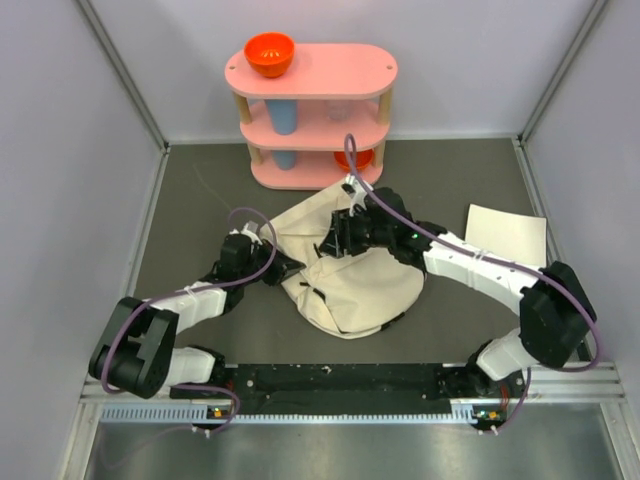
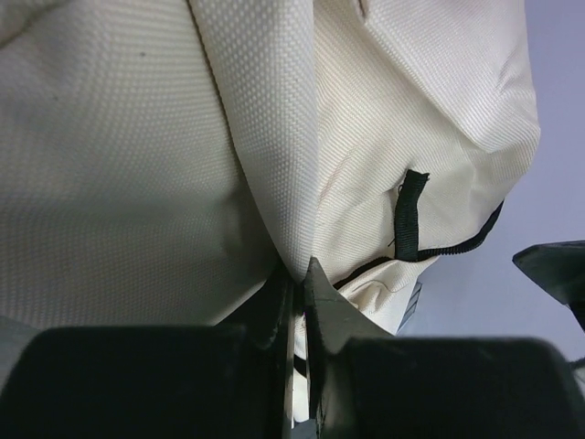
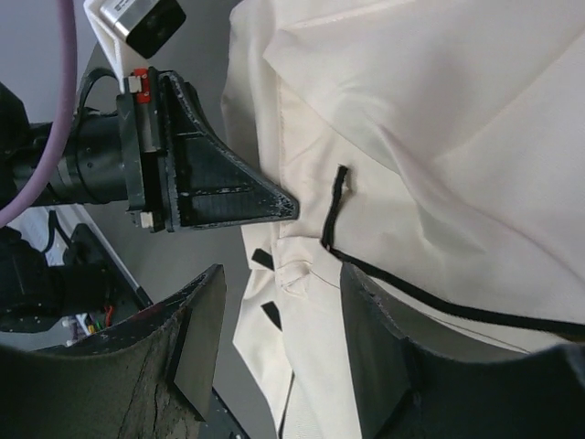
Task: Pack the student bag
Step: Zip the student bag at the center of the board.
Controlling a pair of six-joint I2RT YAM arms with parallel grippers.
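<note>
The student bag point(image 1: 350, 285), a cream canvas backpack with black trim, lies slumped in the middle of the grey table. My left gripper point(image 1: 291, 266) is at the bag's left edge. In the left wrist view it point(image 2: 297, 274) is shut on a fold of the bag's cream fabric point(image 2: 274, 137), and a black strap loop point(image 2: 409, 215) hangs just to the right. My right gripper point(image 1: 335, 240) hovers over the bag's upper left part. In the right wrist view it point(image 3: 283, 274) stands open over the bag's edge point(image 3: 302, 274) with nothing gripped. The left gripper's finger point(image 3: 219, 197) pinches the cloth just above.
A pink three-tier shelf point(image 1: 310, 70) stands at the back with an orange bowl point(image 1: 269, 53) on top, a blue cup point(image 1: 283, 118) on the middle tier and an orange object point(image 1: 360, 158) below. A flat white sheet point(image 1: 507, 235) lies at the right.
</note>
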